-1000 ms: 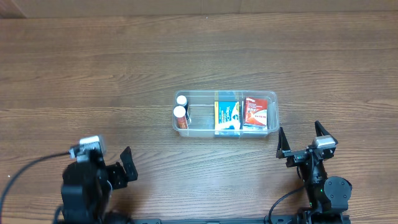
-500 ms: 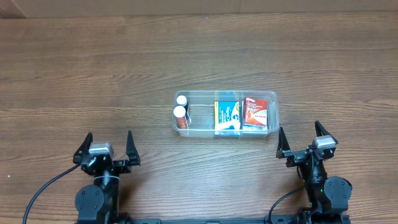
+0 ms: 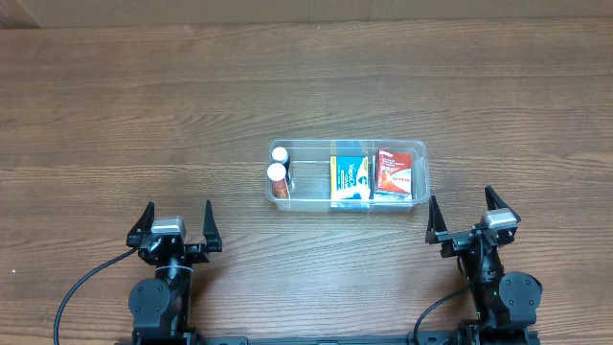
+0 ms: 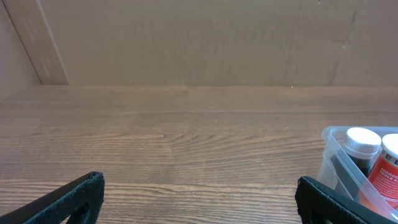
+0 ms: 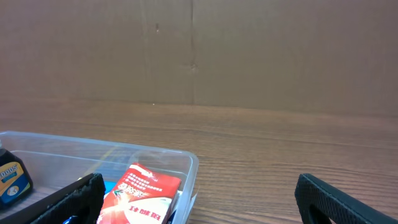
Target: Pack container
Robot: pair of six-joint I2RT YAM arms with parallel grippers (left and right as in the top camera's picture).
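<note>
Left hand (image 3: 178, 209): I hold it wide open and empty, low at the near edge of the bench (image 3: 144, 96).
Right hand (image 3: 460, 206): mine too is spread open, gripping nothing, at the near edge.
Container (image 3: 316, 144): it lies lengthwise on the bench, farther out than both my hands and touched by neither. Its right end is nearer my right hand.
Container, left end: two white-capped bottles (image 3: 280, 153) stand upright, one behind the other.
Container, middle: a blue and yellow box (image 3: 351, 177).
Container, right end: a red box (image 3: 393, 171), just beside the blue one.
</note>
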